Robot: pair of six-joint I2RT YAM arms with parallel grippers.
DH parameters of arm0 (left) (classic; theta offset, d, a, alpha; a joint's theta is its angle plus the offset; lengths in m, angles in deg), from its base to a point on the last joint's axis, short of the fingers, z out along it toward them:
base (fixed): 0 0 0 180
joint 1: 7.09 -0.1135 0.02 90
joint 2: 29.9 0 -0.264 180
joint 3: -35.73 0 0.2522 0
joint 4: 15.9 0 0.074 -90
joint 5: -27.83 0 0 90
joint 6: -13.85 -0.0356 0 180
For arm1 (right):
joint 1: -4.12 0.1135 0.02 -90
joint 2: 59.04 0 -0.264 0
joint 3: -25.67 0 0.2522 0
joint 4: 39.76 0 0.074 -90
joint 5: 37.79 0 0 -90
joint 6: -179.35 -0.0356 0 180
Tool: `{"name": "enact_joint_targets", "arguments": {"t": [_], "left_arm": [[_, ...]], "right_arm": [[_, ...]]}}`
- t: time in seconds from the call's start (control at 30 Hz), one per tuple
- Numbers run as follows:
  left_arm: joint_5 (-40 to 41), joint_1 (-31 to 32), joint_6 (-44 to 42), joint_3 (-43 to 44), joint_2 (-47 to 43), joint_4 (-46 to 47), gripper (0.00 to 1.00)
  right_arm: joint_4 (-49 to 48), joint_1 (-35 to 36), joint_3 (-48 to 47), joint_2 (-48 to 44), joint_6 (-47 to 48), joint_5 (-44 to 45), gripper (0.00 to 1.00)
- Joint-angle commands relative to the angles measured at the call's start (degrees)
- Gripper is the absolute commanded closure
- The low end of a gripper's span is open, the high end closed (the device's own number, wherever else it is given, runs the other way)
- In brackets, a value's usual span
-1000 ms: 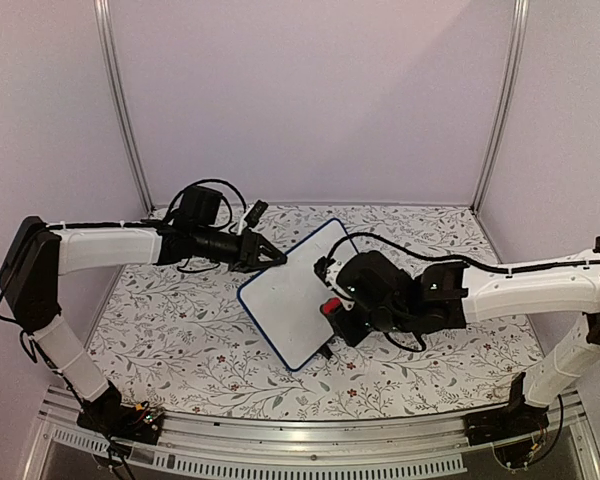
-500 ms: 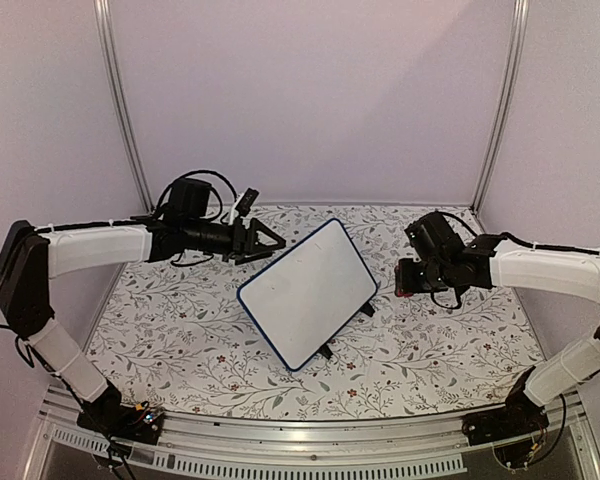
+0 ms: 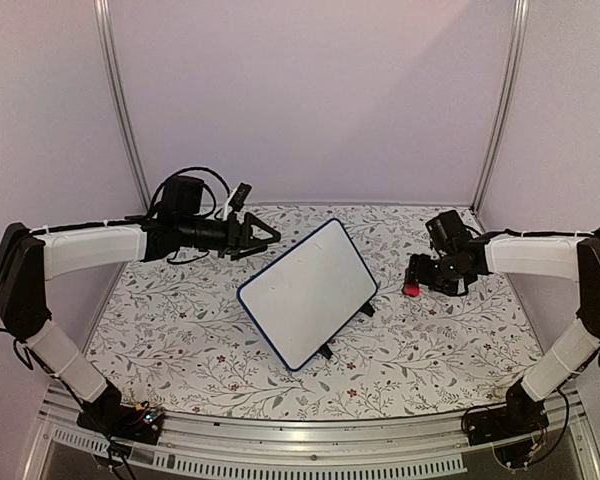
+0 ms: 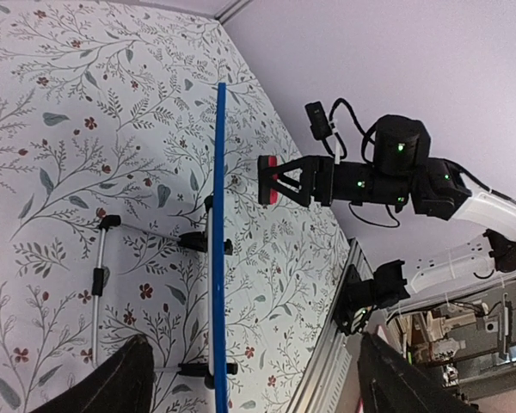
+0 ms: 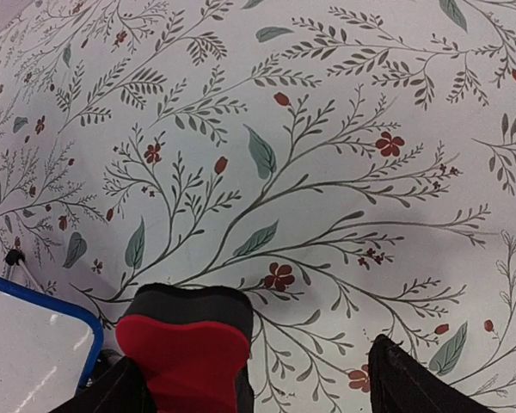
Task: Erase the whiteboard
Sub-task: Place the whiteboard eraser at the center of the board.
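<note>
The whiteboard (image 3: 305,295) looks wiped clean, so basically done. Left gripper (image 3: 269,240) is spread and empty, right gripper (image 3: 418,281) is spread around the red block (image 3: 411,289).

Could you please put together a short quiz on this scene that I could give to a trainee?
1. True or false: the whiteboard has marker writing on its face.
2. In the top view, where is the red block? A: left of the whiteboard. B: right of the whiteboard. C: lying on the whiteboard's face.
3. Fill in: the jaws of the left gripper stand ____.
Key: 1 false; 2 B; 3 open.
</note>
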Motion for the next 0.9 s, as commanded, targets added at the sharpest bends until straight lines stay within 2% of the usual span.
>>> {"name": "enact_joint_targets", "arguments": {"t": [0.0, 0.17, 0.37, 0.87], "left_arm": [[-0.24, -0.62, 0.29, -0.84, -1.12, 1.95, 0.19], [-0.39, -0.71, 0.38, -0.92, -1.08, 2.05, 0.19], [-0.67, -0.84, 0.66, -1.09, -0.93, 2.43, 0.19], [-1.11, -0.77, 0.89, -1.28, -0.59, 2.88, 0.19]], "right_arm": [[-1.34, -0.88, -1.59, 3.61, -0.85, -0.37, 0.16], [2.69, -0.9, -5.27, 8.04, -0.14, 2.66, 0.01], [5.54, 0.55, -7.65, 13.75, 0.17, 8.2, 0.01], [3.57, 3.08, -15.79, 17.67, -3.24, 2.31, 0.01]]}}
